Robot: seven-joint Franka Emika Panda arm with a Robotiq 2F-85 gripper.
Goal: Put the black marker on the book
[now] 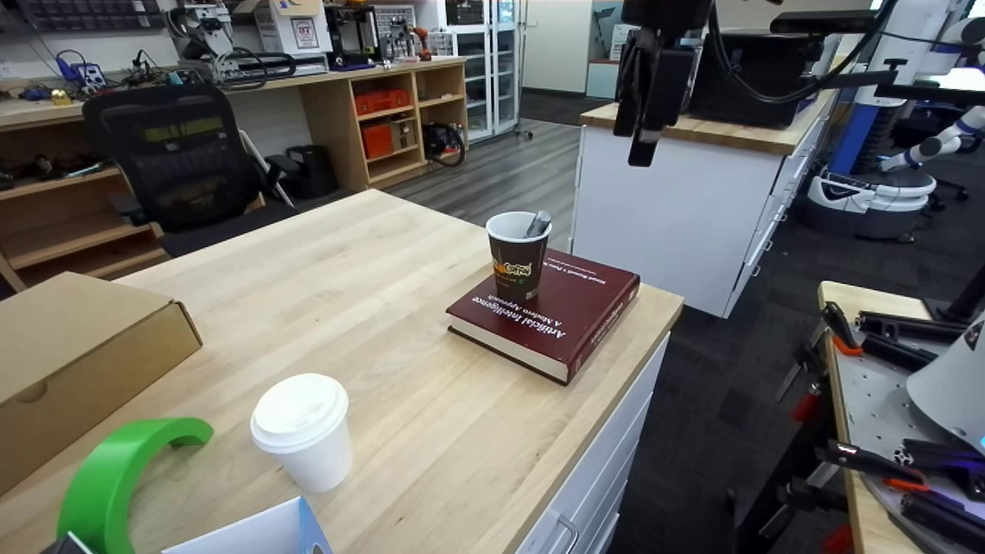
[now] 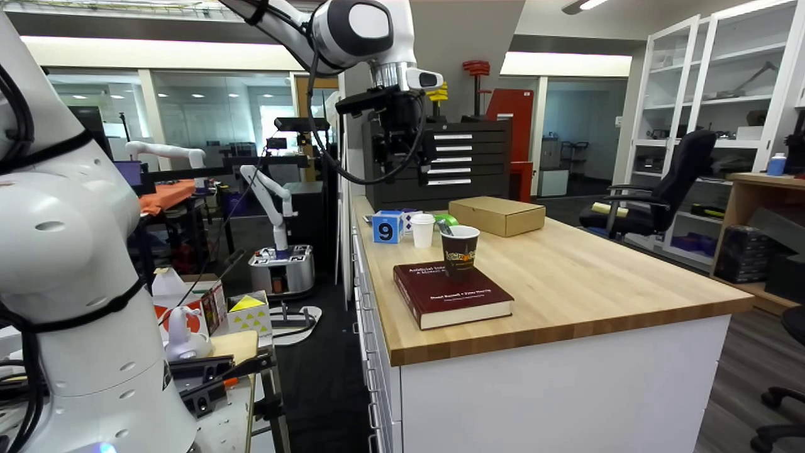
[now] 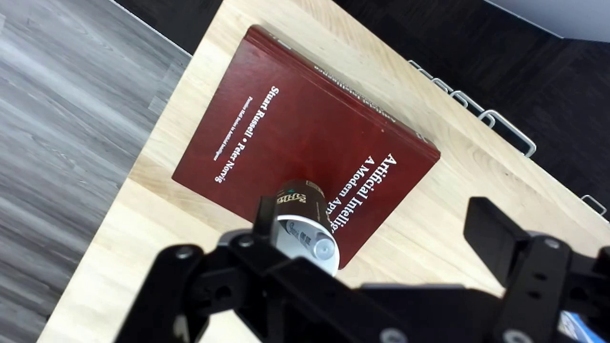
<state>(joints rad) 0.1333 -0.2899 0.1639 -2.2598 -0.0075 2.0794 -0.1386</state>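
The maroon book point(image 1: 585, 296) lies flat near the table's corner and also shows in an exterior view point(image 2: 434, 299) and the wrist view point(image 3: 305, 124). A brown paper cup point(image 1: 514, 281) stands upright on its cover. A thick grey marker point(image 3: 312, 243) with black lettering leans inside the cup; its end shows above the rim in both exterior views point(image 1: 539, 224) point(image 2: 445, 228). Its lower part is hidden. This is the task's black marker. My gripper point(image 3: 371, 226) is open and empty, high above the table. In the wrist view its left finger overlaps the cup.
A white lidded cup point(image 1: 308, 438), a green arch point(image 1: 108, 477), a blue-and-white box point(image 2: 386, 228) and a flat brown cardboard box point(image 2: 503, 217) stand farther along the table. The table's edges point(image 1: 654, 331) run close to the book on two sides. A dark drawer chest point(image 2: 478, 163) stands behind.
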